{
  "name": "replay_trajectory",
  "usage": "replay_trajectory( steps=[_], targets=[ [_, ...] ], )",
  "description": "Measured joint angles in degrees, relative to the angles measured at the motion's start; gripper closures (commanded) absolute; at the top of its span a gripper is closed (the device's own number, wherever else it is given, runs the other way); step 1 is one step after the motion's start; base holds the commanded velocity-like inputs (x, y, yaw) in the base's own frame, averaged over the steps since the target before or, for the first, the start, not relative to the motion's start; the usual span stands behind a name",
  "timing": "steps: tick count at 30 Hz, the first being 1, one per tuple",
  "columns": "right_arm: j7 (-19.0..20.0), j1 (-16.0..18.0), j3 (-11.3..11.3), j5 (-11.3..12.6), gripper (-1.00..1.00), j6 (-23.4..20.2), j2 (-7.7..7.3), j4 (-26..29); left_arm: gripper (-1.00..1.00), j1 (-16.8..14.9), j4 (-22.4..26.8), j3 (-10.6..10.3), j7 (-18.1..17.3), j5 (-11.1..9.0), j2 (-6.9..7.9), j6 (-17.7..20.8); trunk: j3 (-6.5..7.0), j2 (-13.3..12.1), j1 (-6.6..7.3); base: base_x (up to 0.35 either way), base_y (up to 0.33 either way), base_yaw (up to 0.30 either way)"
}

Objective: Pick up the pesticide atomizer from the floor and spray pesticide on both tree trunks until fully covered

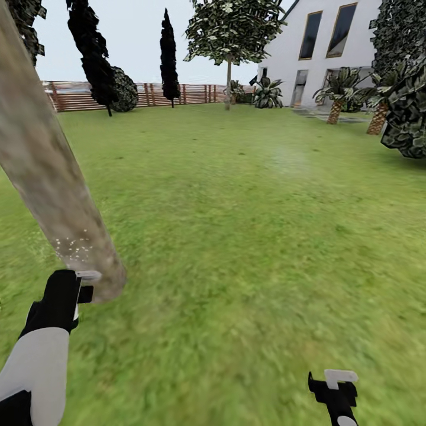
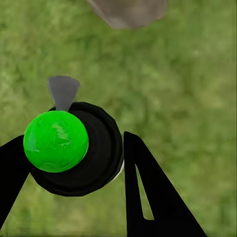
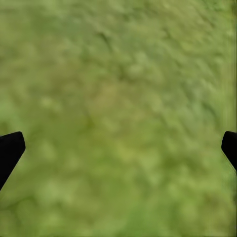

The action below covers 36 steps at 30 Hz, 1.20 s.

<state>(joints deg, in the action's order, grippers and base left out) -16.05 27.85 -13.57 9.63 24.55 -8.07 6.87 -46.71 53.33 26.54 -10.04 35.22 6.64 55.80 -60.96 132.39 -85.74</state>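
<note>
Head view: left claw (image 1: 83,284) grips the sprayer (image 2: 71,148) w/ green top, nozzle aimed at the tree trunk (image 1: 53,177) just ahead of it; white specks (image 1: 74,244) dot the trunk's base. Trunk's long axis leans up and away. Right claw (image 3: 118,148) spread wide, empty, over grass (image 1: 248,236), well apart from the trunk.

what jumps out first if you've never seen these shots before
The thick pale tree trunk slants across the left of the head view, with white pesticide specks near its base. In the left wrist view, the left gripper holds the atomizer, its bright green cap toward the camera.
</note>
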Motion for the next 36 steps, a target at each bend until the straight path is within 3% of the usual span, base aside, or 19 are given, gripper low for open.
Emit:
replay_trajectory(
  steps=[1, 3, 6, 9, 18, 27, 36],
  targets=[
    [0.0, 0.0, 0.0, 0.0, -1.0, 0.0, 0.0, 0.0, 1.0, 0.8, -0.2, 2.8, 0.1, -0.1, 0.72, -3.7, 0.0, 0.0, 0.0, 0.142, -0.272, 0.267],
    [0.0, 0.0, 0.0, 0.0, -1.0, 0.0, 0.03, 0.0, 1.0, 1.8, -1.3, 5.4, 0.1, -0.5, 0.9, -7.6, 0.0, 0.0, 0.0, 0.15, -0.268, 0.274],
    [0.0, 0.0, -0.1, -0.1, -1.0, 0.0, 0.09, 0.0, 1.0, 2.2, -6.5, 6.6, 0.1, -0.8, 0.95, -10.7, 0.0, 0.0, 0.0, 0.19, -0.237, 0.277],
    [0.0, 0.0, -0.1, -0.1, -1.0, 0.0, 0.09, -0.1, 1.0, 2.2, -8.0, 6.7, 0.2, -0.8, 0.56, -15.0, 0.0, 0.0, 0.01, 0.23, -0.199, 0.278],
    [0.0, 0.0, -0.1, -0.1, -1.0, 0.0, 0.09, -0.1, 1.0, 2.2, -8.2, 6.8, -0.5, -0.7, 0.13, -15.7, 0.0, 0.0, 0.01, 0.105, -0.071, 0.254],
    [0.1, 0.0, -0.1, -0.2, -1.0, 0.0, 0.1, -0.1, 1.0, 2.6, -8.2, 6.7, -0.3, -0.7, -0.94, -15.8, 0.0, 0.0, 0.01, 0.237, -0.163, 0.011],
    [0.1, 0.0, -0.2, -0.2, -1.0, 0.0, 0.17, -0.1, 1.0, 2.6, -8.2, 6.7, -0.3, -0.6, -1.06, -15.9, 0.0, 0.0, 0.01, 0.24, -0.169, 0.0]
  ],
)
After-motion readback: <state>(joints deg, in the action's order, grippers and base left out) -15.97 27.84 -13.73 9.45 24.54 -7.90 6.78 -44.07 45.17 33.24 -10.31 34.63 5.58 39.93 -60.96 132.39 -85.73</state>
